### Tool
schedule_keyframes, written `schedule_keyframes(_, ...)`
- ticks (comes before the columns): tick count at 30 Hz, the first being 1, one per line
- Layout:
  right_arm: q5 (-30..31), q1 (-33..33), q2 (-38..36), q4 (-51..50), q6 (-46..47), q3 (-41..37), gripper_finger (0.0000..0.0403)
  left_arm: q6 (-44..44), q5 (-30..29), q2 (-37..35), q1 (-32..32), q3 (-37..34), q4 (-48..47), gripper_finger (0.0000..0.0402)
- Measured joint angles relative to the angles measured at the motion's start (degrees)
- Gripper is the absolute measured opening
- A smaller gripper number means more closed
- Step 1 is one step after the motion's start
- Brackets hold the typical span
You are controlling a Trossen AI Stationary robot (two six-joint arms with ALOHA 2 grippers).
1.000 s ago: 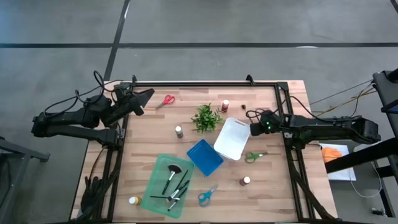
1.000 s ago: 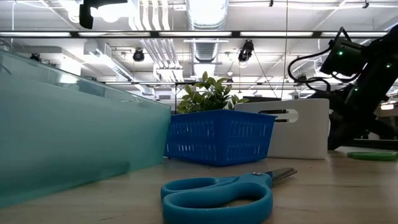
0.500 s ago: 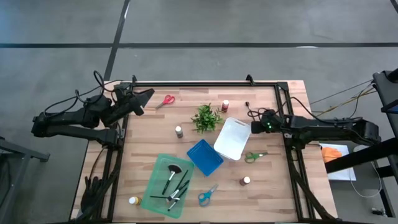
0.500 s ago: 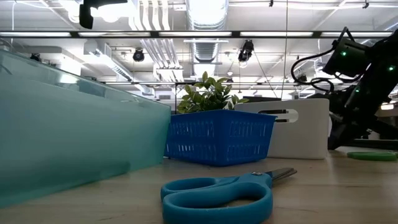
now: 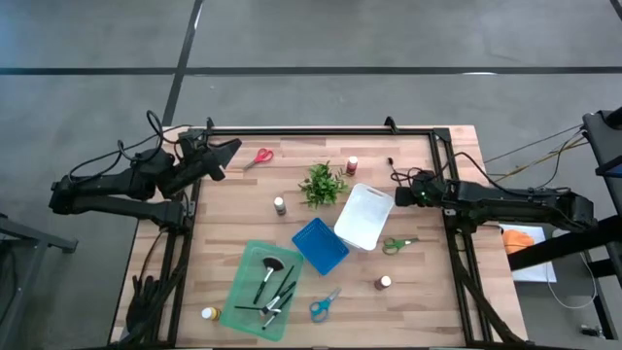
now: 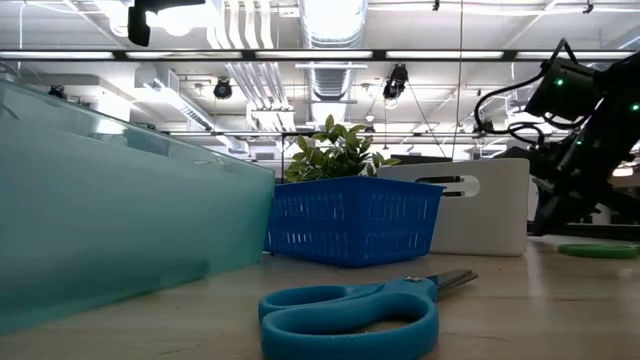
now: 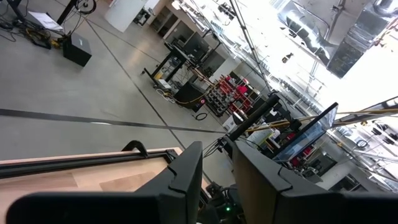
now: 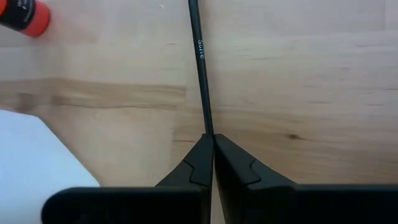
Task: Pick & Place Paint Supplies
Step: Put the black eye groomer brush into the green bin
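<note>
My right gripper (image 8: 210, 138) is shut on a thin black brush (image 8: 200, 56) with pale lettering, over the wood near the table's right edge (image 5: 401, 181). The brush runs on toward the far edge, its far end (image 5: 390, 160) near a white-capped red paint bottle (image 5: 352, 165). My left gripper (image 7: 217, 177) is at the far left corner (image 5: 229, 149), level and open, with nothing between its fingers. Red scissors (image 5: 259, 157) lie on the table close to the left gripper. Several brushes lie in a teal tray (image 5: 243, 292). My right gripper pinches the end of the brush's handle (image 8: 206, 123) between its two fingertips. The fingers slant down from the table's right side, and the brush sticks out sideways toward the far edge, at an angle to them. I cannot tell whether the brush's far end rests on the table.
A white bin (image 5: 363, 216) and a blue basket (image 5: 320, 245) stand mid-table, a leafy plant (image 5: 322, 185) behind them. Green scissors (image 5: 397, 245), blue scissors (image 5: 325, 305), and white-capped (image 5: 280, 205) (image 5: 385, 283) and yellow-capped (image 5: 208, 314) bottles lie about.
My right gripper has risen a little and rolled slightly, staying shut on the brush. The brush's far end has shifted a little to the right.
</note>
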Motion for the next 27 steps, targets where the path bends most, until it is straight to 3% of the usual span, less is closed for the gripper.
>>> schedule_keyframes(12, 4.8, 0.0, -5.0, -1.4, -2.9, 4.8, 0.0008, 0.0, 0.1, 0.0, 0.0, 0.0, 0.0, 0.0099)
schedule_keyframes(27, 9.2, 0.0, -5.1, -9.1, -7.8, 14.3, 0.0008, 0.3, 0.1, 0.0, 0.0, 0.0, -0.2, 0.0099)
